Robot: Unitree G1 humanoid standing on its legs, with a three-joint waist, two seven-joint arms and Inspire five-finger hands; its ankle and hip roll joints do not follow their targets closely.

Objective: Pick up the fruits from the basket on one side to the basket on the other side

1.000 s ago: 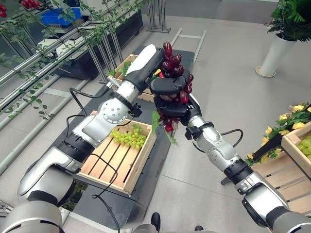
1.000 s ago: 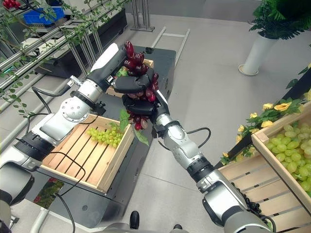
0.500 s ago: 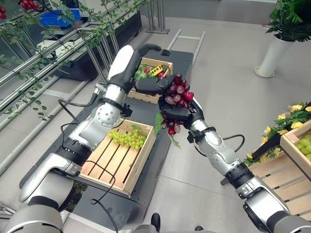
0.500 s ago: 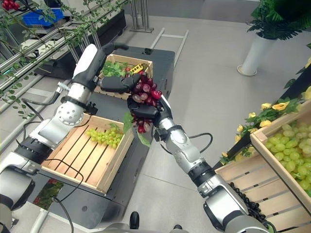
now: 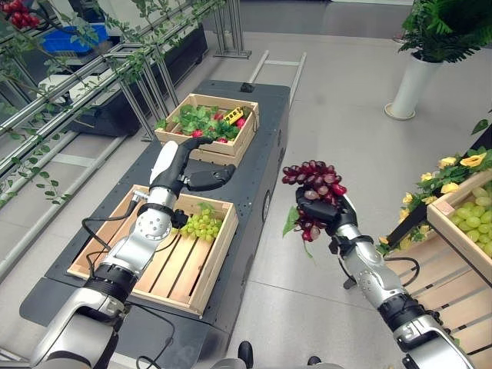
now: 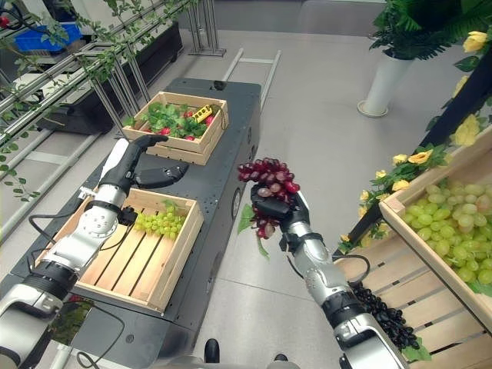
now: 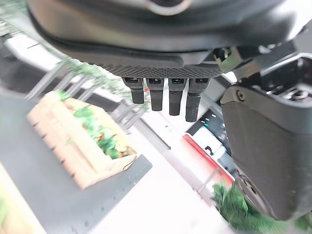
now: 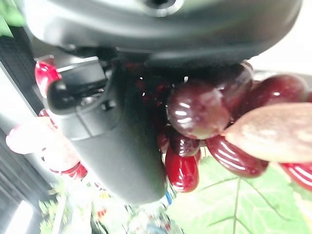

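Red grapes point(image 5: 311, 178) with a green leaf point(image 5: 291, 222) hanging below, held up in the air over the grey tiled floor point(image 5: 338, 100), between the dark platform point(image 5: 254, 154) on the left and the sloping wooden display point(image 6: 430, 231) on the right. Clamped from the side by the right hand point(image 5: 323, 213), fingers and thumb curled round the bunch; up close in the right wrist view, glossy dark-red grapes point(image 8: 197, 109) pressed against the thumb point(image 8: 117, 141). Left hand point(image 5: 207, 177) empty, fingers relaxed and apart, hovering above the near wooden crate point(image 5: 165, 254). Green grapes point(image 5: 201, 225) lying in that crate's far right corner. Second wooden crate point(image 5: 231, 131) farther back on the same platform, packed with green leaves, red fruit and a small yellow tag point(image 5: 234, 115), its print too small to read. More green grapes point(image 6: 450, 238) heaped on the display at right, edged with leaves and yellow flowers point(image 6: 419, 157), and dark grapes point(image 6: 380, 315) on a lower shelf. White planter point(image 5: 411, 84) with a leafy plant at the back right; metal rails twined with vines point(image 5: 92, 61) along the left.
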